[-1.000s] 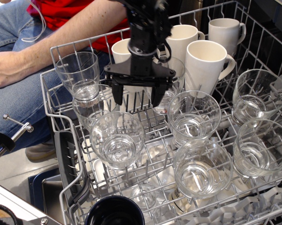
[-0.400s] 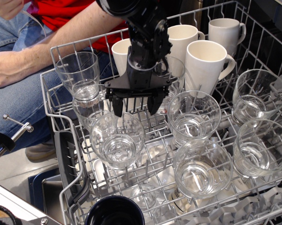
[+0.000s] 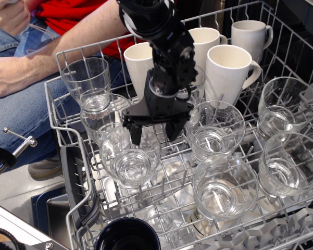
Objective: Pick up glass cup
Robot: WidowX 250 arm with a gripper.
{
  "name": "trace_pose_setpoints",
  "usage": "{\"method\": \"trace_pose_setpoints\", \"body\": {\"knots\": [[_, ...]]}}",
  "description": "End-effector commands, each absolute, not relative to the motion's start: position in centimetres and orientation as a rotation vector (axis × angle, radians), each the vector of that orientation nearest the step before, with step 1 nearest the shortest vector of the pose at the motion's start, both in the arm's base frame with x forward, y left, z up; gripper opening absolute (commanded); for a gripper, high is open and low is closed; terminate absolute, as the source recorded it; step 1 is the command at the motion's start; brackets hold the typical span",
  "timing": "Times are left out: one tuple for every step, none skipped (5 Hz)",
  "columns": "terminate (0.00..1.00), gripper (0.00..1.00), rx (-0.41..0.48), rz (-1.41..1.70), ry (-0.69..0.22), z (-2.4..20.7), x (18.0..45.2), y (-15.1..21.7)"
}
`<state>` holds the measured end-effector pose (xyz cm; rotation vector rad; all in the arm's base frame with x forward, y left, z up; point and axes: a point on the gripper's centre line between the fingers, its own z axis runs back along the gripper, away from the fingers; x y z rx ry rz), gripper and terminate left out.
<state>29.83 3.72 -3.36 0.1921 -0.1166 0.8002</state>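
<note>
My hand (image 3: 152,133) spread wide, nothing gripped, above glass cup (image 3: 130,154) rim. Risk: finger clips neighbouring glass (image 3: 103,120) or rack wire (image 3: 161,136), grip slips.

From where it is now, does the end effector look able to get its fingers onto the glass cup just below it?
Probably yes. The open end effector hangs at the rim of the glass cup, one finger over its mouth. Neighbouring glasses crowd the cup closely.

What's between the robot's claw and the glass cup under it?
Nothing: in this one view the open gripper hangs right at the glass cup rim; one finger already overlaps it.
</note>
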Motion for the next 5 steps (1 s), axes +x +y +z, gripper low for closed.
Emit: {"method": "trace_pose_setpoints", "body": {"knots": [[0.00, 1.00, 0.134, 0.847, -0.194, -5.8, 29.8, 3.8], [0.00, 1.00, 0.100, 0.882, -0.187, -6.7, 29.8, 4.1], [0.00, 0.00, 0.079, 0.917, -0.197, -7.4, 30.2, 4.1], [0.00, 0.00, 0.048, 0.907, -0.191, -6.9, 30.2, 4.2], [0.00, 0.00, 0.057, 0.901, -0.180, -6.6, 30.4, 4.0]]}}
